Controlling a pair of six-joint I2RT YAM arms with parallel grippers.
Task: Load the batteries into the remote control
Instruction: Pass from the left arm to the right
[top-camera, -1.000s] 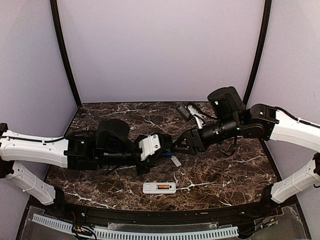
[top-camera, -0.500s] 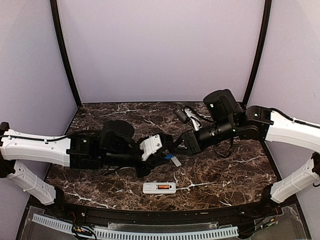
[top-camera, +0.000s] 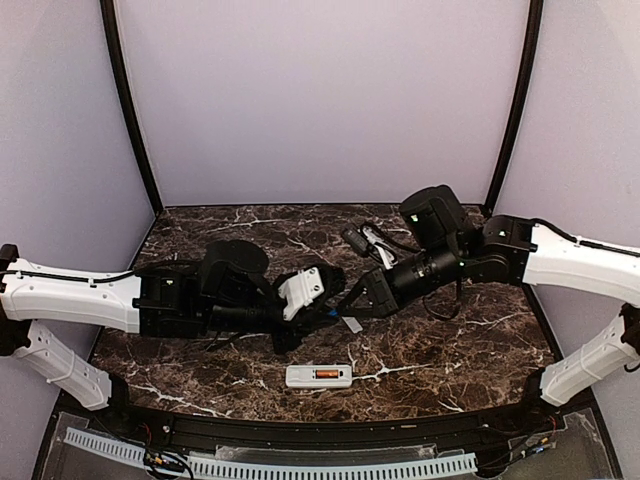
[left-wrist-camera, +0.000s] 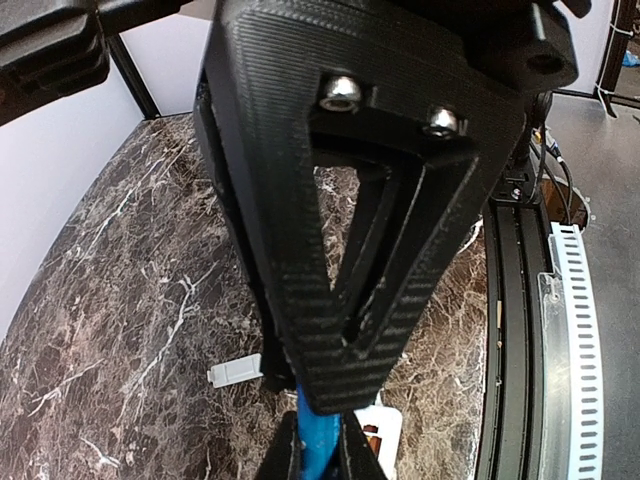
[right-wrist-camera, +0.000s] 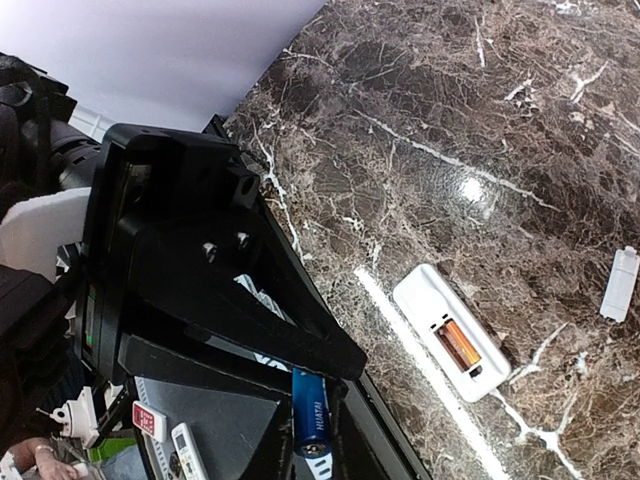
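Note:
The blue battery (left-wrist-camera: 318, 440) is clamped between my left gripper's (left-wrist-camera: 318, 455) fingers. In the right wrist view the same battery (right-wrist-camera: 312, 410) lies between my right gripper's (right-wrist-camera: 312, 445) fingers, which sit close on both sides. The two grippers (top-camera: 335, 303) (top-camera: 353, 299) meet tip to tip above mid-table, hiding most of the battery from above. The white remote control (top-camera: 319, 376) lies back-up near the front edge. The orange-red battery (top-camera: 326, 374) sits in its open recess, also seen in the right wrist view (right-wrist-camera: 460, 343).
The small loose white cover piece (top-camera: 352, 324) lies on the marble just below the grippers, also in the left wrist view (left-wrist-camera: 235, 372). Black and white clutter with cables (top-camera: 372, 230) sits on my right arm's wrist. A black rail (top-camera: 300, 428) runs along the table's front edge.
My right gripper has nearly closed around the blue battery, beside the left gripper. The left arm, the remote and the cover have stayed put.

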